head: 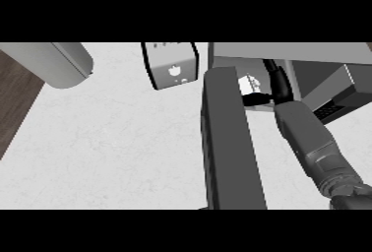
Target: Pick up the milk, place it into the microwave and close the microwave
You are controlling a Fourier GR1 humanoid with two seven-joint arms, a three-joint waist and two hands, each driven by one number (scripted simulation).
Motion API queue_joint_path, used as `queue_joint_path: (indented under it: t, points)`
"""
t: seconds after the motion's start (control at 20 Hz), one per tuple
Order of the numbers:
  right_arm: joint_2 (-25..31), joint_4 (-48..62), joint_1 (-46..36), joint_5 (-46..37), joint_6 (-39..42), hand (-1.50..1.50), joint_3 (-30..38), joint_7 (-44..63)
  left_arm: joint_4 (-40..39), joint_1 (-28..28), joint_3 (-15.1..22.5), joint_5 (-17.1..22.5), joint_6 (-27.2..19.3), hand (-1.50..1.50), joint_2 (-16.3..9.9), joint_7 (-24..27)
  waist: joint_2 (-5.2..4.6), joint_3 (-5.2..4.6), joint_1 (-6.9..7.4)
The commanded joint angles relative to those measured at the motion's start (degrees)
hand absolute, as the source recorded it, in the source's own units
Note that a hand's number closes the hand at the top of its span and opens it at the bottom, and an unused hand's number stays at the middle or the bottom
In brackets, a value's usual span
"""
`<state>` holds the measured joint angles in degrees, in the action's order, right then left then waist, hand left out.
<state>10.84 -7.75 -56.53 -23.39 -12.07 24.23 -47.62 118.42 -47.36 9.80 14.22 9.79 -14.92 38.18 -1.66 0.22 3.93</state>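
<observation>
Opening right hand (263, 97) round milk (248, 84) inside microwave (320, 54), upper right; carton partly hiding behind open door (229, 147).

white speckled counter top (109, 147) fills left + centre. dark wood strip (15, 98) along its far-left edge. grey rounded cylinder (54, 61) at top left, lying over counter + wood edge. white boxy appliance w/ small icons (173, 64) top centre, just left of grey microwave (320, 64) at top right. dark grey open microwave door (229, 147) runs from microwave front toward viewer. white milk carton (249, 83) sits in the opening, right of door. black right hand (276, 91) at carton, forearm further right.
</observation>
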Motion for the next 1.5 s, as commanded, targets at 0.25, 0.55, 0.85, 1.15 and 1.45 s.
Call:
queue_joint_path:
  t: [0.25, 0.55, 0.85, 1.15, 1.45]
  points:
    - [-3.23, -0.94, 7.0, 1.64, 6.37, -1.5, -0.19, -5.49, 2.88, 2.81, 6.79, -6.98, -2.95, -1.5, 1.81, -6.14, 1.23, -0.14, -2.72]
    - [-3.0, -4.2, 13.24, 3.15, 11.83, -1.5, -1.06, -8.17, 5.79, 5.1, 11.97, -12.68, -6.56, -1.5, 4.03, -11.02, 1.79, -0.19, -3.82]
    - [-2.13, -9.07, 20.96, 4.55, 18.25, -1.5, -2.53, -10.24, 4.13, 13.16, 15.8, -14.88, -7.15, -1.5, 5.57, -19.26, 2.08, -0.25, -5.25]
    - [-1.8, -17.59, 28.13, 6.57, 24.69, -1.5, -4.12, -9.9, -0.2, 20.04, 18.82, -19.08, -7.68, 1.5, 6.86, -26.32, 2.61, -0.35, -7.1]
    - [-3.25, -32.14, 40.66, 8.2, 26.45, -1.5, -7.41, -8.83, -10.41, 32.27, 15.44, -18.75, -6.63, 1.5, 9.74, -29.42, 2.26, -0.4, -6.82]
